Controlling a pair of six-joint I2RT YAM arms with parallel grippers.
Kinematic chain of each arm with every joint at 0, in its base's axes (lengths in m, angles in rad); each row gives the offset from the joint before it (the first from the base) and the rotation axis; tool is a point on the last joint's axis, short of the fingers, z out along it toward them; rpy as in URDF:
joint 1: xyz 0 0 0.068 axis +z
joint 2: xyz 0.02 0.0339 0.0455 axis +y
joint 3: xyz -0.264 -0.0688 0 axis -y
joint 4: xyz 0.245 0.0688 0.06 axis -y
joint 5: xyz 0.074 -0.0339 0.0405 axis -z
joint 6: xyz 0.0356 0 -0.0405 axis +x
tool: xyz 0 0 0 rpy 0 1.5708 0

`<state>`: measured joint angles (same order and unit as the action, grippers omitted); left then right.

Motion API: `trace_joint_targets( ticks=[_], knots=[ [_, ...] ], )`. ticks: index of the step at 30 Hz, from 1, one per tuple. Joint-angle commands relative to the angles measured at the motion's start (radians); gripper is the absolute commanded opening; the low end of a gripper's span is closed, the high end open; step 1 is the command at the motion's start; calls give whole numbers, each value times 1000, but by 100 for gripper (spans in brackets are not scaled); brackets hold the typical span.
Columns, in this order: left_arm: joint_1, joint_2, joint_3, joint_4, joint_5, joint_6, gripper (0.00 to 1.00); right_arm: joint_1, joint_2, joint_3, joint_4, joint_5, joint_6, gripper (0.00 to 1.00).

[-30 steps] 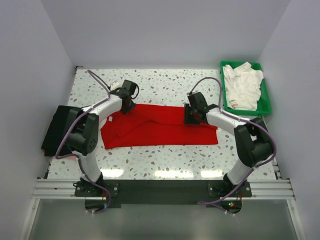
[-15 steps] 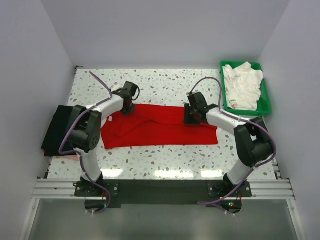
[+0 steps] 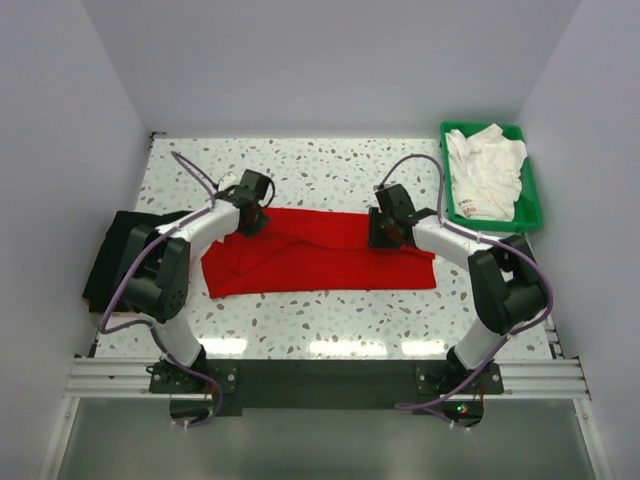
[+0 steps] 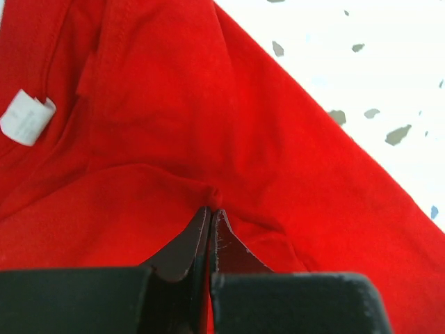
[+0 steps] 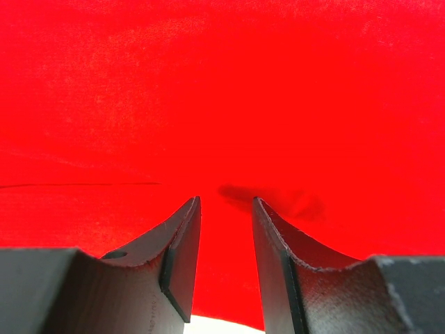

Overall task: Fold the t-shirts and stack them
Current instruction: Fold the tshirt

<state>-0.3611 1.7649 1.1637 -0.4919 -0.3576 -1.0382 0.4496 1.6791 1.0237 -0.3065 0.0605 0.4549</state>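
Observation:
The bright red t-shirt point(image 3: 320, 262) lies spread across the middle of the table, folded into a long band. My left gripper point(image 3: 251, 218) is at its far left corner, shut on a small pinch of red cloth point(image 4: 211, 207). The white neck label point(image 4: 26, 117) shows to its left. My right gripper point(image 3: 384, 234) is down on the shirt's far edge right of centre, its fingers apart over flat red cloth point(image 5: 226, 202). A black t-shirt point(image 3: 115, 255) lies at the table's left edge. White t-shirts with red print point(image 3: 485, 170) lie heaped in the tray.
The green plastic tray point(image 3: 537, 205) stands at the back right corner. The speckled white table point(image 3: 330, 165) is bounded by walls on the left, back and right. The arm bases sit on a rail at the near edge.
My left arm's elbow has swung left and its gripper has shifted slightly toward the near edge and closed on the cloth. The right arm and the shirt look unchanged.

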Motion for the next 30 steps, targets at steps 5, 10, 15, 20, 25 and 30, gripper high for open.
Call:
trace_joint_targets(
  ticks=[5,10,15,20,25,30],
  knots=[
    [-67,-125,-102,98,52,-28,0,-6,-29,1,20,5,-12,39],
    [-122,-160,-160,128,69,-55,0,-8,-30,-2,20,2,-12,39],
    [-170,-194,-213,153,80,-79,0,-8,-30,-4,21,2,-10,39],
    [-225,-223,-248,165,82,-100,0,-9,-32,-5,20,4,-12,39],
    [-262,-248,-280,168,89,-108,0,-9,-32,-5,18,7,-13,39],
    [-272,-300,-325,165,92,-106,0,-11,-33,-5,17,10,-15,39]
  ],
)
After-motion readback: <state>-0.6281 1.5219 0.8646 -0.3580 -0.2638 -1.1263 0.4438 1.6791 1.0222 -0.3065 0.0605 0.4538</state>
